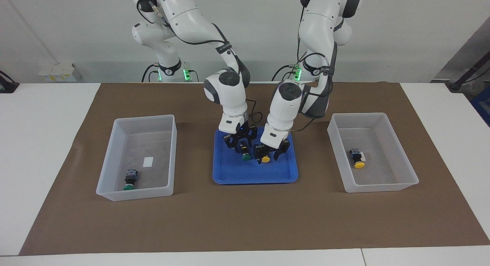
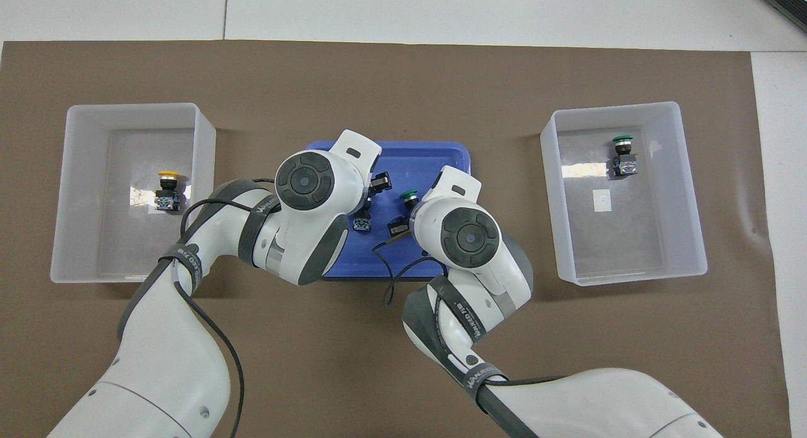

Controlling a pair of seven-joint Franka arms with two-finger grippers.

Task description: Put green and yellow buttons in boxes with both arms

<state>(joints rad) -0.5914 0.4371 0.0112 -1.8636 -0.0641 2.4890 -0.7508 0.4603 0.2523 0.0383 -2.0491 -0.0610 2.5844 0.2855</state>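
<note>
Buttons lie in three places on the brown paper mat [image 1: 245, 220] that covers the white table [image 1: 42, 151]. A shallow blue plastic tray [image 1: 252, 179] sits at the middle of the mat, just in front of the two robots, and it holds two black-bodied push-button switches lying side by side: the tray's green-capped button [image 1: 245, 156] toward the right arm's end and the tray's yellow-capped button [image 1: 265, 158] toward the left arm's end.

Both arms reach down into this tray. The right gripper [image 1: 241, 146] is down on the tray's green-capped button, its claw closed on the black body, with the cap pointing away from the robots. The left gripper [image 1: 269, 154] is low over the tray's yellow-capped button. Its fingers [image 1: 258, 158] stand apart on either side of the cap, so this claw is open and grips nothing. From overhead the left wrist hides the cap, and only the body shows.

A translucent whitish plastic box [image 1: 111, 178] stands well apart from the tray at the right arm's end of the table. It contains a second green-capped button [image 1: 129, 181], which lies near the wall farthest from the robots, and a small white label [image 1: 147, 162]. The matching translucent box [image 1: 406, 170] at the left arm's end contains a second yellow-capped button [image 1: 357, 159], which lies near the middle of its floor.
</note>
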